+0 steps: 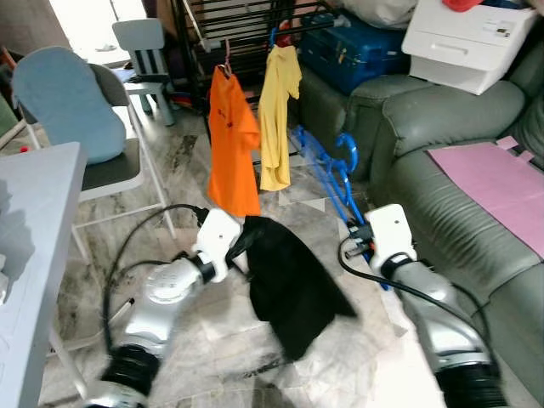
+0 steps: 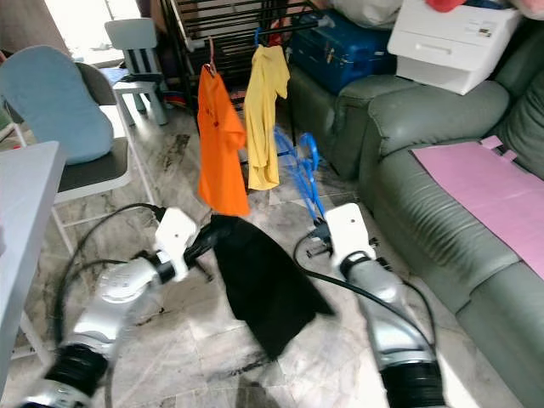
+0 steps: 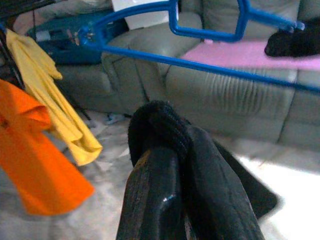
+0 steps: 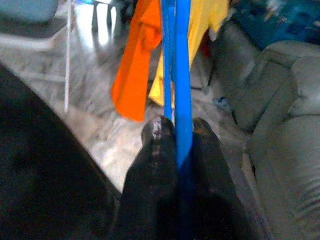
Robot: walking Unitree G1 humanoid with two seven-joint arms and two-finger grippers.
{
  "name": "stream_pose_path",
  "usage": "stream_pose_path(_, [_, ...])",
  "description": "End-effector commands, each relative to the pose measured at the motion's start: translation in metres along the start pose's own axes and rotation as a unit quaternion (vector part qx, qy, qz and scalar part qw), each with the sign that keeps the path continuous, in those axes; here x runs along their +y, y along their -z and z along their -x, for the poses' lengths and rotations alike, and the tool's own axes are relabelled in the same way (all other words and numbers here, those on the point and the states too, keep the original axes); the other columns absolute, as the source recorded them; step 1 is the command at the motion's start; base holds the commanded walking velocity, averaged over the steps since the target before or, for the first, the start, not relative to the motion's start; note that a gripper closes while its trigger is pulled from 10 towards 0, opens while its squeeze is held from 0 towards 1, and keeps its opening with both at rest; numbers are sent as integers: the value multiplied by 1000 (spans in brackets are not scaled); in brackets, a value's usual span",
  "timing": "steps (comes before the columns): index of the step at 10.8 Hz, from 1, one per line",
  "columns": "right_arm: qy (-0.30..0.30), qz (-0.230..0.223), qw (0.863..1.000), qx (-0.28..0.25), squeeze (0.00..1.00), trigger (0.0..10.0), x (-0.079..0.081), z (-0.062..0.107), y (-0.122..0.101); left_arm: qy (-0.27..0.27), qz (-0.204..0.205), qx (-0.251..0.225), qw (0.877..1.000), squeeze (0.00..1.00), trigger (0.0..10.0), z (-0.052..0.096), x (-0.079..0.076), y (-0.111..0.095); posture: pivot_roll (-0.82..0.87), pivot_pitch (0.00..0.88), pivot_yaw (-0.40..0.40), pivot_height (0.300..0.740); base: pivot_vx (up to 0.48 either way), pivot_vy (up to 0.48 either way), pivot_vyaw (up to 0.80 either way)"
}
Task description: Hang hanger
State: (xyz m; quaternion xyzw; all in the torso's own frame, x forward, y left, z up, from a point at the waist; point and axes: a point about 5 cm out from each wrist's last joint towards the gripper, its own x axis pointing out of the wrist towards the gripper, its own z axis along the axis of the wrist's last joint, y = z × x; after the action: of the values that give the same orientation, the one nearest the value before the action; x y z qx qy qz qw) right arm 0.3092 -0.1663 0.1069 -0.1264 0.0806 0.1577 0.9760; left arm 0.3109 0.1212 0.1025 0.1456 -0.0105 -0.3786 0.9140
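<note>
1. Blue hanger (image 1: 327,174) sits right of centre, clamped by its bar in my right gripper (image 4: 176,131) and standing up from it toward the far drying rack (image 1: 242,30).
2. My right gripper's fingers (image 4: 156,150) are clenched on the blue hanger, one black finger on each side of the bar.
3. My left gripper (image 3: 160,150) is left of centre, fingers pinched shut on a fold of a black garment (image 1: 289,285).
4. That black garment hangs from the left gripper down toward the marble floor (image 1: 212,348), between my two arms.
5. An orange shirt (image 1: 234,144) and a yellow shirt (image 1: 279,115) hang side by side on the rack, beyond the grippers.
6. A grey-green sofa (image 1: 459,195) runs along the right, with a pink sheet (image 1: 497,187) on its seat.
7. A folding chair (image 1: 85,119) stands far left, next to a grey table (image 1: 34,255) at the near left.
</note>
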Motion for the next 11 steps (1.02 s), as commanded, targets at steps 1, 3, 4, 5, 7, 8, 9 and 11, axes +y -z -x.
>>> stream_pose_path(1, [-33, 16, 999, 1, 0, 10000, 2, 3, -3, 37, -67, -4, 997, 0, 10000, -4, 6, -13, -128, 0, 73, 740, 0, 0, 0])
stream_pose_path(3, [-93, 61, 993, 25, 0, 10000, -11, 10, -1, 133, -306, 65, 941, 0, 10000, -8, 25, -25, -135, 0, 61, 740, 0, 0, 0])
stream_pose_path(4, [-122, 83, 989, 31, 0, 10000, -14, 10, -3, 152, -446, 118, 874, 0, 10000, -14, 43, -29, -136, 0, 59, 740, 0, 0, 0])
stream_pose_path(5, [-129, 86, 987, 31, 0, 10000, -15, 10, -4, 153, -468, 126, 861, 0, 10000, -15, 47, -31, -136, 0, 59, 740, 0, 0, 0])
stream_pose_path(7, [-168, 89, 981, 30, 0, 10000, -13, 16, -6, 161, -558, 170, 796, 0, 10000, -17, 68, -36, -138, 0, 78, 740, 0, 0, 0])
stream_pose_path(8, [-182, 92, 979, 31, 0, 10000, -14, 19, -6, 160, -580, 178, 779, 0, 10000, -17, 73, -36, -140, 0, 82, 740, 0, 0, 0])
stream_pose_path(9, [-219, 86, 971, 36, 0, 10000, -21, 30, -7, 148, -613, 189, 753, 0, 10000, -16, 85, -36, -145, 0, 87, 740, 0, 0, 0])
stream_pose_path(11, [-304, 74, 948, 55, 0, 10000, -31, 50, -12, 129, -647, 178, 730, 0, 10000, -17, 90, -38, -148, 0, 84, 740, 0, 0, 0])
